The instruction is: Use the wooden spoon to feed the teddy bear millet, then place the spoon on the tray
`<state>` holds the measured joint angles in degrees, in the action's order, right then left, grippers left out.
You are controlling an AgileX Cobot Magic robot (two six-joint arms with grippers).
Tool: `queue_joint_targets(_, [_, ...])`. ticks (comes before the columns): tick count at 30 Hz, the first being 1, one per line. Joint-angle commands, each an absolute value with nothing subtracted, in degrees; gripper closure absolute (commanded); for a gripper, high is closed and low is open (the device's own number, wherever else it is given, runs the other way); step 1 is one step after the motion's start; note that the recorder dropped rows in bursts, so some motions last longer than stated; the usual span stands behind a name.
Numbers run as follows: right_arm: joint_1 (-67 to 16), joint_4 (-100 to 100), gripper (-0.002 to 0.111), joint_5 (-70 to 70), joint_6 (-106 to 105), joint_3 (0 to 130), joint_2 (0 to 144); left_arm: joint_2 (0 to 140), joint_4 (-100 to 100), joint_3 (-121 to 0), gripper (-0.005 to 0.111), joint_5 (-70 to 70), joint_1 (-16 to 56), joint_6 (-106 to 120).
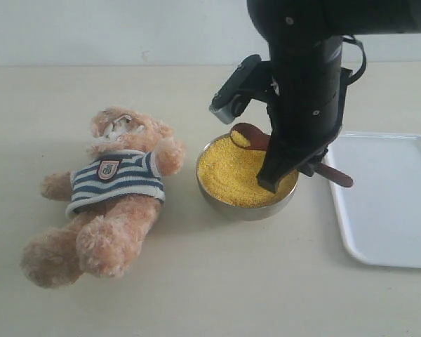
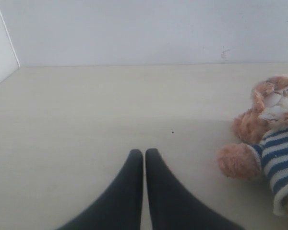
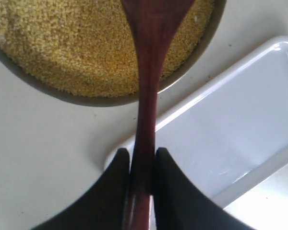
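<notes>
Dark reddish-brown wooden spoon (image 3: pixel 148 86), handle clamped in my right gripper (image 3: pixel 142 154) jaws, reaches ahead of them into bright-yellow millet (image 1: pixel 228 175); I judge scooping, next a level carry to the fluffy light-brown teddy bear (image 1: pixel 116 186).

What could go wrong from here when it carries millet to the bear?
The right gripper pinches the wooden spoon only by its slim handle, so it might twist and tip grain. The millet sits near the metal bowl rim; scooping could push some onto the table. The teddy bear lies off to the bowl's left, so grain may spill on the way.
</notes>
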<state>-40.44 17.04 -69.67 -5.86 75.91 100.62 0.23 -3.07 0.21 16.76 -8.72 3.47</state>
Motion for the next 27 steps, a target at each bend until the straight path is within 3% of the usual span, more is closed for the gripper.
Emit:
queue_joint_targets(1, [-39.1, 15.2, 0.109, -70.0, -7.8, 76.1, 96.2, 0.0, -3.0, 0.0, 0.103, 16.5, -8.6, 3.2])
queue_joint_targets(27, [-39.1, 12.4, 0.109, -70.0, -9.2, 76.1, 93.8, 0.0, -3.0, 0.0, 0.103, 16.5, -8.6, 3.2])
